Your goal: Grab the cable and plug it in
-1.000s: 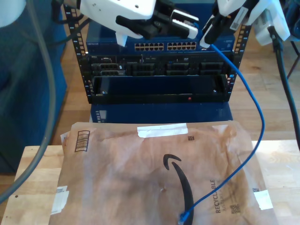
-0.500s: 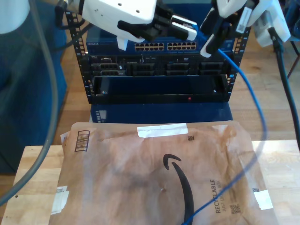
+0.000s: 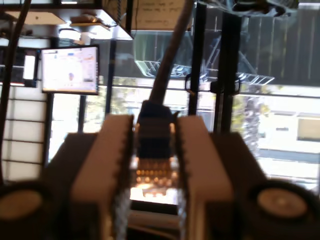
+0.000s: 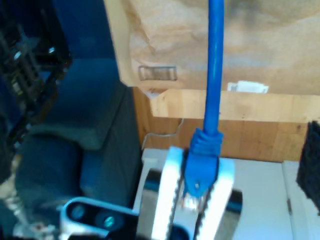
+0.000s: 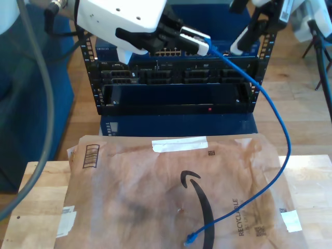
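Observation:
The blue cable (image 5: 282,129) runs from my first gripper (image 5: 203,44), in front of the rack's top, down past the exterior view's right to a free plug (image 5: 190,239) lying on the brown envelope. My first gripper (image 3: 155,165) is shut on the cable's other plug (image 3: 154,145), whose gold contacts show between the pads. The second wrist view faces that gripper (image 4: 195,200) head-on, with the cable (image 4: 215,75) leading away from it. My second gripper (image 5: 239,36) hangs just to the exterior view's right of the held plug, its jaws apart and off the cable.
A black rack holds a blue switch with rows of ports (image 5: 171,52) behind the wooden table (image 5: 36,192). A brown paper envelope (image 5: 155,197) covers most of the tabletop. A thick grey arm cable hangs at the exterior view's left (image 5: 46,104) and a black one at its right (image 5: 324,78).
The upper plug has passed from my second gripper to my first. The second arm drew up and toward the exterior view's right. The free plug slid a little to the left on the envelope.

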You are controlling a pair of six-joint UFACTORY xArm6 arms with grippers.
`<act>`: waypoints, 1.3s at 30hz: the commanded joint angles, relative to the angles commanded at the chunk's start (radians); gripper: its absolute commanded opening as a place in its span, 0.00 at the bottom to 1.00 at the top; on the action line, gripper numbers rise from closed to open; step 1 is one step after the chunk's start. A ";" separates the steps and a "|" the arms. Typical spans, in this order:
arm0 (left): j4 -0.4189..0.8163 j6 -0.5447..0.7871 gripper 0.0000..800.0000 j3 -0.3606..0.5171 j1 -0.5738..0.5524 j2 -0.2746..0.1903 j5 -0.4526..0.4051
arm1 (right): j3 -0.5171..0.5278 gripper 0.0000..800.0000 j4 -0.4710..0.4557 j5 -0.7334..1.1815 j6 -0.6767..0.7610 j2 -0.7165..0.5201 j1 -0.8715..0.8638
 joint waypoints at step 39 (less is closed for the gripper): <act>-0.430 -0.307 0.00 0.006 0.183 0.198 0.396 | 0.692 0.87 0.054 -0.822 -0.387 -0.532 0.273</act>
